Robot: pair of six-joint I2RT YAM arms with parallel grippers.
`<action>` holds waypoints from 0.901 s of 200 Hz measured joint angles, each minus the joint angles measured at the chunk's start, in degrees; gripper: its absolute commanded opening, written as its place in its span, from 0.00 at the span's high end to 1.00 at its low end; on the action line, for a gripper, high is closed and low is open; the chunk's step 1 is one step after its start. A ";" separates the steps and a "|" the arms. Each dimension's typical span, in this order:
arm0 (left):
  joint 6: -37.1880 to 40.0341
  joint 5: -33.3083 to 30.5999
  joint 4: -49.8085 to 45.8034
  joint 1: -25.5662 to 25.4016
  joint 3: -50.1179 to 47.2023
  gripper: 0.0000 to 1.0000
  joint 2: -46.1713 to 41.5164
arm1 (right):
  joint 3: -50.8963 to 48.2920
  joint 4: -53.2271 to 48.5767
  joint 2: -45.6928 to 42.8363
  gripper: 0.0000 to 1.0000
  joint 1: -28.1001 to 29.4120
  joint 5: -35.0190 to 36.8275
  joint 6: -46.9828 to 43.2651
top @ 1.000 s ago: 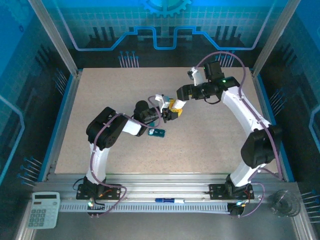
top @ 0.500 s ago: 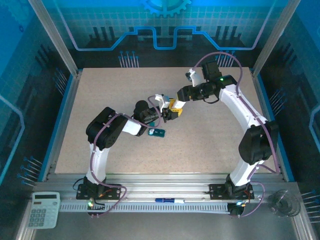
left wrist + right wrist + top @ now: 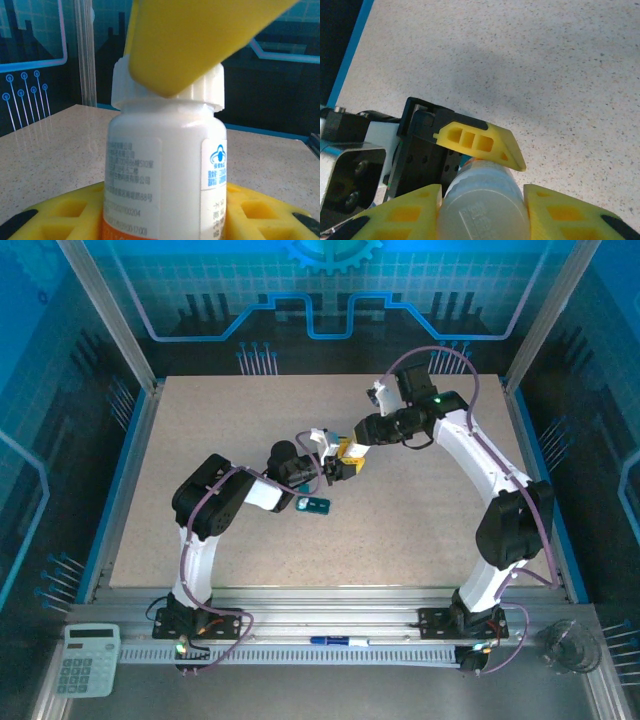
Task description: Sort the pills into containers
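Two grips, one pill bottle point(image 3: 165, 165): left end effector point(image 3: 160, 217) clamps the body, right end effector point(image 3: 482, 210) the cap point(image 3: 207, 87). Probably light, rigid, slick; grip squarely.

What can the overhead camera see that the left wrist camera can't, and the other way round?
Overhead: the left arm and right arm whole, the teal pill box near the left arm, and a calculator. Left wrist: the pill bottle close up, with printed label and ribbed cap. Both: the yellow-fingered right gripper and left gripper meeting at the bottle.
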 measured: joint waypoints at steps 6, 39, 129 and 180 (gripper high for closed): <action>0.00 0.09 -0.09 0.07 0.00 1.00 0.00 | 0.00 0.02 0.00 0.63 0.28 0.70 1.31; 0.00 0.33 -0.68 0.35 -0.02 1.00 0.00 | -0.85 1.49 -0.74 0.60 2.32 6.25 11.08; 0.00 1.09 0.00 0.44 0.00 1.00 0.00 | -6.64 7.69 -5.18 0.29 3.41 8.92 27.12; 0.00 1.07 0.09 0.44 0.00 1.00 0.00 | -4.52 6.99 -8.20 0.22 -1.53 3.43 26.40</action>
